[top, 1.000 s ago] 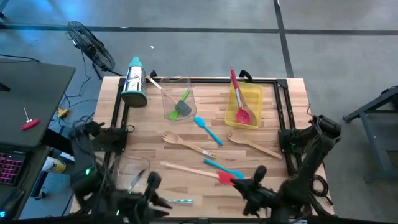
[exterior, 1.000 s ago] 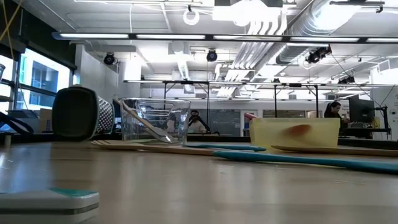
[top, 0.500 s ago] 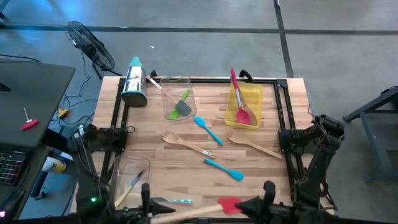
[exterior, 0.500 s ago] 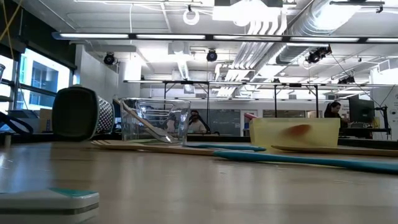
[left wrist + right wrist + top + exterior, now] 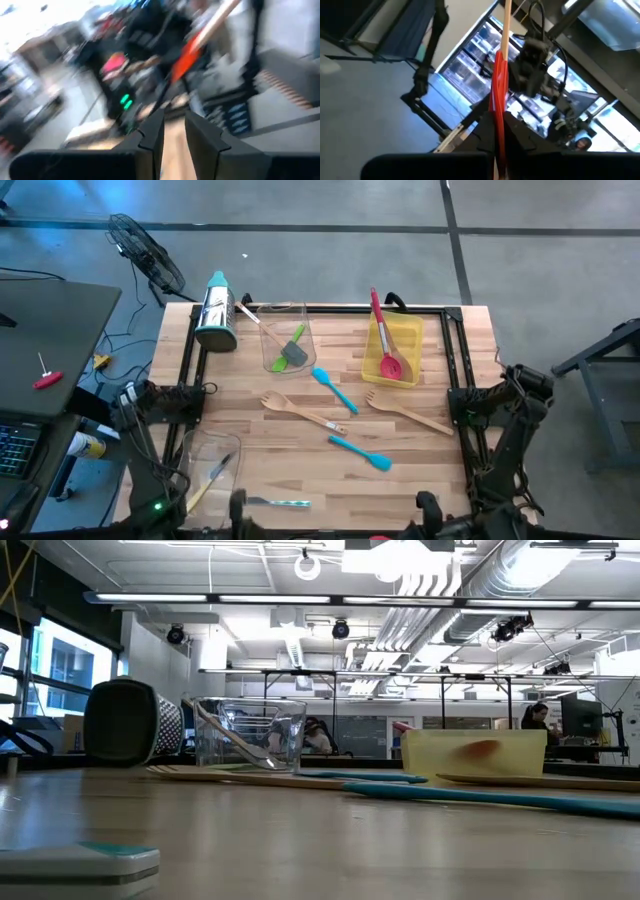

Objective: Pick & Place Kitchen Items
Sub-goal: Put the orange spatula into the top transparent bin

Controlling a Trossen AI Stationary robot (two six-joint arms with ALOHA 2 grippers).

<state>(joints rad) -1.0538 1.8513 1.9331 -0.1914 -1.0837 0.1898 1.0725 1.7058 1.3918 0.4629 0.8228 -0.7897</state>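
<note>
My right gripper point(image 5: 425, 505) point(image 5: 497, 127) sits at the table's near edge, shut on a red spatula with a pale wooden handle point(image 5: 498, 85). Only a red sliver of that spatula point(image 5: 381, 536) shows in the high view. My left gripper point(image 5: 238, 502) point(image 5: 173, 132) hovers at the near edge left of it, its fingers a narrow gap apart and holding nothing. Lying flat on the table are two blue spatulas point(image 5: 332, 389) point(image 5: 361, 452), two wooden forks point(image 5: 300, 412) point(image 5: 408, 413) and a teal-handled knife point(image 5: 276, 503). Neither gripper appears in the low view. My right gripper pinches the spatula's red head point(image 5: 497, 107) between its two fingers. The spatula lies along the fingers, and its wooden handle point(image 5: 506, 25) runs on past the fingertips. It is lifted clear of the table.
At the far side stand a steel grater with a teal top point(image 5: 215, 312), a clear bin point(image 5: 287, 330) holding a green and grey spatula, and a yellow bin point(image 5: 393, 350) holding a red spatula. Another clear bin point(image 5: 208, 465) near the left front holds slim utensils. A black frame rail point(image 5: 460, 370) borders the table.
My right gripper has lifted the red spatula off the table and drawn it back toward the near edge. The spatula lay flat near the table's middle front. It then hung level over the near edge with its handle toward the left, and now it is almost out of the high view.
</note>
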